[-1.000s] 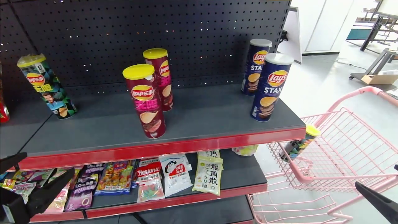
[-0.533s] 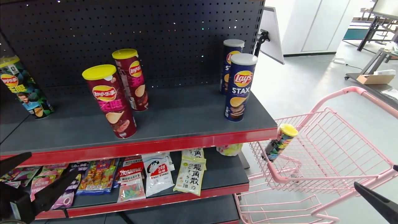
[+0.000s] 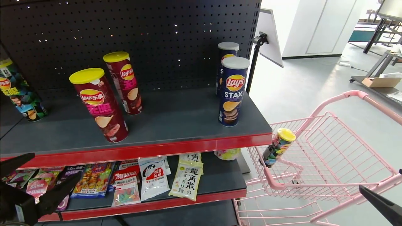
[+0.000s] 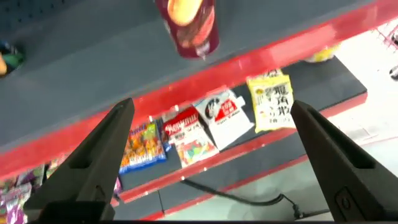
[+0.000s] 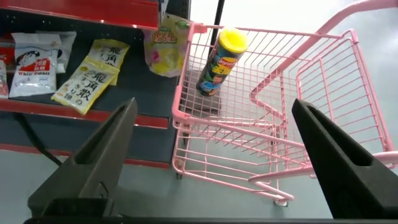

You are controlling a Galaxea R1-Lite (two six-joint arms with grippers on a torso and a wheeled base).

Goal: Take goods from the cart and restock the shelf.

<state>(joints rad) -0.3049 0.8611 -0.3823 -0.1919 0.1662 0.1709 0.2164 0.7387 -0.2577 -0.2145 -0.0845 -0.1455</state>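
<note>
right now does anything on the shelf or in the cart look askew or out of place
The multicoloured chip can with a yellow lid leans tilted against a corner of the pink wire cart instead of standing upright. The maroon chip cans and navy chip cans on the grey upper shelf stand upright. Nothing looks spilled.

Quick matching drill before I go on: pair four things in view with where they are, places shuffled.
1 front blue can
2 front maroon can
3 leaning can
4 pale green bag

A lower shelf
B inside the pink cart
C upper shelf, right end
D upper shelf, left of the front blue can

Pairs: 1-C, 2-D, 3-B, 4-A.
</note>
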